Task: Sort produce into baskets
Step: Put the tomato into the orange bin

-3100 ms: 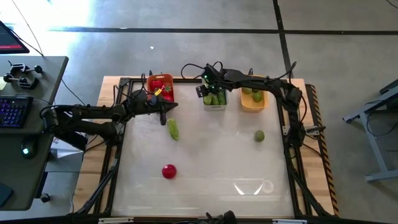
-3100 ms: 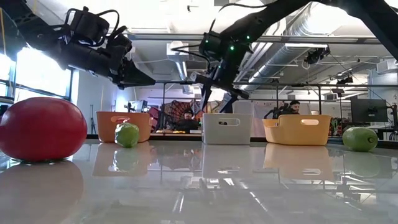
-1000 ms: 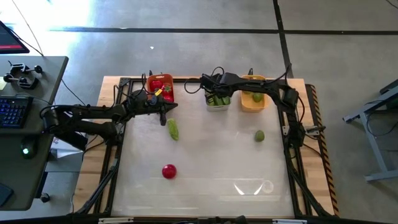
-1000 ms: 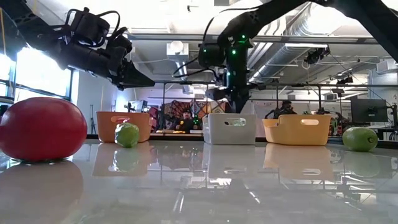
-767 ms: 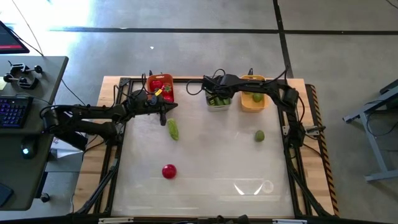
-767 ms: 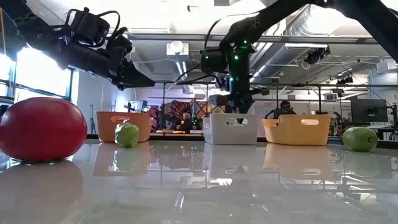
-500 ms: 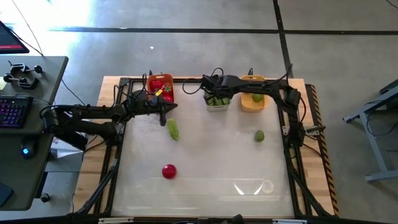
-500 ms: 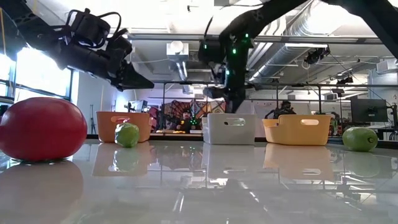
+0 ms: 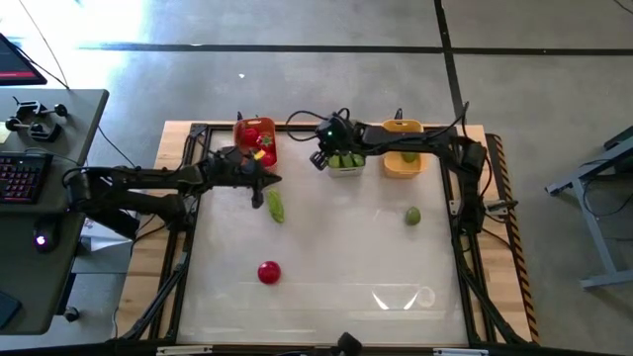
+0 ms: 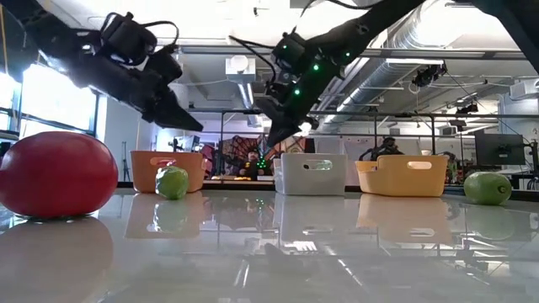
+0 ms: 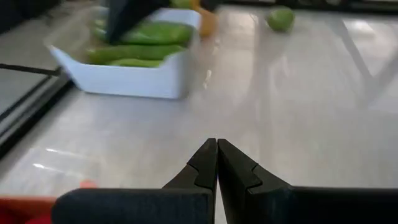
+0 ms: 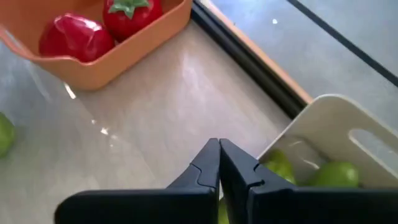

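Note:
My left gripper (image 9: 274, 181) hovers shut just far of a light-green cucumber (image 9: 275, 206) that lies on the table, beside the orange-red basket (image 9: 254, 141) holding tomatoes. My right gripper (image 9: 317, 161) is shut and empty, raised at the left side of the pale grey basket (image 9: 344, 161), which holds cucumbers (image 11: 140, 34). A lime lies in the yellow-orange basket (image 9: 402, 161). A loose tomato (image 9: 268, 272) sits toward the near left. A loose lime (image 9: 412, 216) sits on the table's right side.
The three baskets stand in a row along the far edge. A dark frame and the arm bases run along the table's left and right sides. The middle and near part of the glossy tabletop (image 9: 346, 267) holds only the tomato, the lime and the cucumber.
My right gripper has risen out of the pale grey basket, where it pointed down, and swung toward the table's left, now slanting beside the basket's left wall. My left gripper has tipped downward a little and dropped slightly toward the cucumber. The left stays shut; the right has closed.

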Tool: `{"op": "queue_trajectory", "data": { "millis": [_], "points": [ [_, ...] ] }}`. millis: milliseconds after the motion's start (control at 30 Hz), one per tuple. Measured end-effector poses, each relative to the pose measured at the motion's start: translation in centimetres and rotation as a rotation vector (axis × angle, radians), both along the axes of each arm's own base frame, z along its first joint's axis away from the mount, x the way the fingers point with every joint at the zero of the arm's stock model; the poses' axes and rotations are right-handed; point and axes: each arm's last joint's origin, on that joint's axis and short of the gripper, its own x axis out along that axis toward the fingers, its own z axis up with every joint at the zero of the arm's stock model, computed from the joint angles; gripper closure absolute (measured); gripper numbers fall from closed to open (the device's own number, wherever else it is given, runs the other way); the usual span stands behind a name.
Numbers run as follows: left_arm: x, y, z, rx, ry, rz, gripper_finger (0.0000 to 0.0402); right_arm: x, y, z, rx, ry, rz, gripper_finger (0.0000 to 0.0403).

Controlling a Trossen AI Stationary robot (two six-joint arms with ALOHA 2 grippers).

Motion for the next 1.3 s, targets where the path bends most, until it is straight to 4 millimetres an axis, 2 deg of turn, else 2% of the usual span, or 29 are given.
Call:
{"op": "queue_trajectory", "data": {
  "millis": [133,333,433,667,867,1167,1300],
  "points": [
    [0.9,-1.4,0.9,-0.001,0.097,-0.097,0.0401,0.1,0.6,0.7,-0.027,-0.002,0.009,0.0403],
    [1.8,-4.9,2.4,-0.029,0.234,-0.268,0.0402,1.2,3.7,1.0,-0.090,0.000,0.027,0.0403],
    [2.0,-7.0,3.0,-0.045,0.287,-0.334,0.0401,1.1,5.1,1.1,-0.098,-0.082,0.063,0.0403],
    [1.9,-11.3,4.3,-0.035,0.368,-0.360,0.0402,-2.6,8.7,-1.5,-0.079,-0.292,0.160,0.0403],
    [1.5,-14.6,5.4,-0.143,0.378,-0.389,0.0402,-6.0,11.8,-2.9,-0.181,-0.343,0.280,0.0403],
    [1.2,-19.9,6.7,-0.234,0.402,-0.395,0.0402,-8.6,13.0,0.4,-0.214,-0.418,0.289,0.0403],
    [1.8,-22.2,7.2,-0.242,0.494,-0.346,0.0397,-8.9,13.4,0.7,-0.208,-0.407,0.303,0.0403]
  ]
}}
